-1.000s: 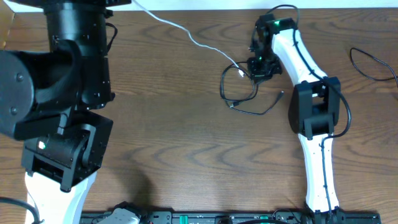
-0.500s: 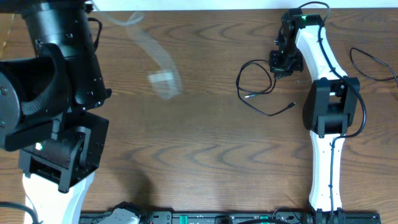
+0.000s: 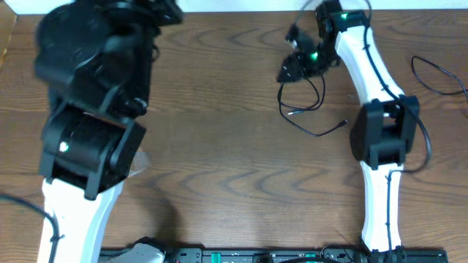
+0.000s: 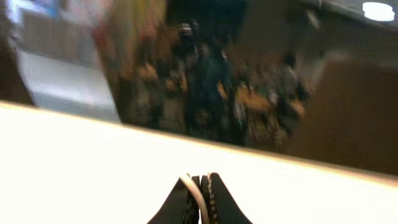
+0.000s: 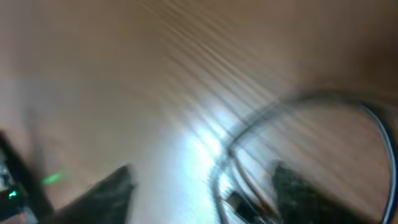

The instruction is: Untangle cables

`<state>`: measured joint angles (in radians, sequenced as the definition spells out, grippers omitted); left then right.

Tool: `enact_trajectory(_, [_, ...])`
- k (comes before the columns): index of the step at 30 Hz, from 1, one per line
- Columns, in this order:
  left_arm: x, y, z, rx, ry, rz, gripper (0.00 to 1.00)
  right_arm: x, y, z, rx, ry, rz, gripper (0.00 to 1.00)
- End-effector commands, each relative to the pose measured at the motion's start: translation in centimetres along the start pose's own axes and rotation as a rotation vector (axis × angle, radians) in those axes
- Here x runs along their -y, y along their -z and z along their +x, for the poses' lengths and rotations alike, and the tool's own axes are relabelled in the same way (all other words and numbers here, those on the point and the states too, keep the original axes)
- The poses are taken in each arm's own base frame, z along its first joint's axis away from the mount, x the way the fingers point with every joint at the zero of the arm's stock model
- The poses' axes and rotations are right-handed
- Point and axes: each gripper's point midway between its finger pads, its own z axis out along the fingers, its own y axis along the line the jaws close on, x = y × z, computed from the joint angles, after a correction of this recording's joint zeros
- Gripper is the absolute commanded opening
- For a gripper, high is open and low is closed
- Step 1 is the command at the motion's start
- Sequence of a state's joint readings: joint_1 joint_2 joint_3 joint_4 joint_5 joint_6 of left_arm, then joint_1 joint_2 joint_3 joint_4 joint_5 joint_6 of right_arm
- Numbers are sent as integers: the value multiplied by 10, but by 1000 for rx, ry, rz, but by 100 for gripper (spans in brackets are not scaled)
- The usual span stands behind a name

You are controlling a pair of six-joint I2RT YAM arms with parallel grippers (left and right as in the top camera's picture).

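Note:
The black cable [image 3: 301, 98] lies on the wooden table [image 3: 219, 131] in a loose loop, one plug end [image 3: 344, 124] trailing to the right. My right gripper [image 3: 291, 67] hovers just above the loop's upper left. In the right wrist view, which is blurred, it [image 5: 202, 190] stands open, with the black cable [image 5: 227, 177] and a plug lying on the table between the fingers, held by neither. My left gripper [image 4: 200, 182] is shut on the white cable [image 4: 196, 194], a short piece showing between the fingertips. In the overhead view that gripper is out of the frame.
A thicker black wire [image 3: 433, 77] curls at the table's right edge beside the right arm [image 3: 380, 139]. The left arm's bulk covers the table's left side. A black rail with equipment [image 3: 241, 256] runs along the front edge.
The left gripper has pulled the white cable off to the left, out of the tangle. The right gripper carried the black cable rightward, then opened and let it go.

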<state>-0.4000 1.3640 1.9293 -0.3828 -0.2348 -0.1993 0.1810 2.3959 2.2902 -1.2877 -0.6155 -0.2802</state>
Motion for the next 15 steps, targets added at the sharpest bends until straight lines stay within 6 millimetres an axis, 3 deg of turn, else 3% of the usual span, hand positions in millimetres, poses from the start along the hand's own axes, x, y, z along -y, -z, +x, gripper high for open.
enact_trajectory(1, [28, 3, 14, -84, 82, 168, 8, -77, 77, -30, 197, 297, -63, 86])
enact_trajectory(4, [49, 8, 23, -144, 134, 292, 7, -109, 106, -32, 252, 408, -47, 94])
enact_trajectory(7, [62, 14, 26, -194, 204, 392, 7, -136, 123, -30, 286, 502, -70, 95])
enact_trajectory(11, [67, 16, 29, -256, 296, 477, 8, -165, 136, -24, 328, 599, -168, 94])
enact_trajectory(15, [68, 12, 34, -318, 374, 541, 8, -178, 139, -23, 357, 634, -249, 92])
